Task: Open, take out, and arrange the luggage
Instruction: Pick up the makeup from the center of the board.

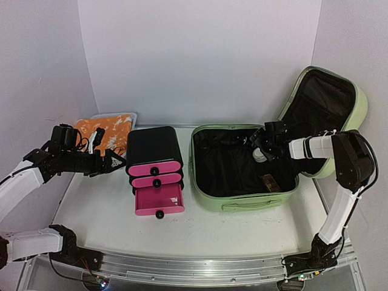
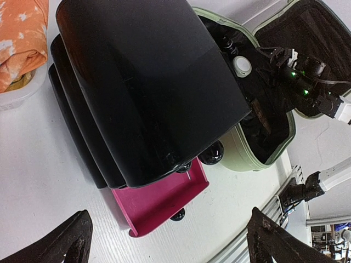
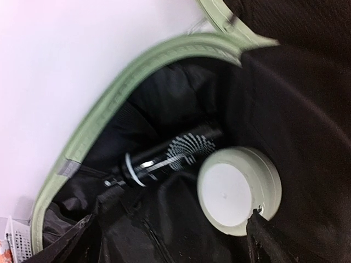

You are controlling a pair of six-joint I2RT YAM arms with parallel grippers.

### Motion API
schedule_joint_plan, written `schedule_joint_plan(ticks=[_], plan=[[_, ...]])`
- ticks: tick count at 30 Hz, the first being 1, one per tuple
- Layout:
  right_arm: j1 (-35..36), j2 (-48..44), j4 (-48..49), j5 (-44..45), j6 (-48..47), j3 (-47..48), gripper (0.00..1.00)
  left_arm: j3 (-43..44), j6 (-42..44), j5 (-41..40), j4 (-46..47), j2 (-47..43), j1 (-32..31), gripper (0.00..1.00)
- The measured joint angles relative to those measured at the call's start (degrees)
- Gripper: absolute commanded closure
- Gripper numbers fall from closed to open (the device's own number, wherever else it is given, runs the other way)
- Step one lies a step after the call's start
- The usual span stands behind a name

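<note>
The luggage (image 1: 242, 203) is a light-green hard-shell suitcase lying open right of centre, its lid (image 1: 348, 103) propped up at the right and its black lining showing. My right gripper (image 1: 265, 145) reaches into its far right part. In the right wrist view my right gripper (image 3: 170, 241) is open, with a round white jar (image 3: 238, 189) lying just ahead against the right fingertip (image 3: 263, 238). A black patterned bottle (image 3: 164, 156) lies beside the jar. My left gripper (image 1: 112, 162) hovers left of the drawer box, open (image 2: 170, 241) and holding nothing.
A black drawer box (image 1: 153, 145) with pink fronts stands left of the luggage, its bottom pink drawer (image 1: 159, 200) pulled out. An orange cloth (image 1: 109, 128) lies in a white basket at the back left. A small brown item (image 1: 271, 181) rests inside the luggage.
</note>
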Motion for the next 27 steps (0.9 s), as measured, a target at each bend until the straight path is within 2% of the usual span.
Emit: schedule_joint_plan(ticks=[10,27], plan=[[-1.5,2.1,-0.6,-2.8,5.4,-0.7,0.05,0.0,0.0,0.0,0.0,-0.2,0.0,0.01],[-2.0,6.8,2.4,-1.8,11.1,-1.5,0.06,0.0,0.0,0.0,0.0,1.0,0.0,0.01]])
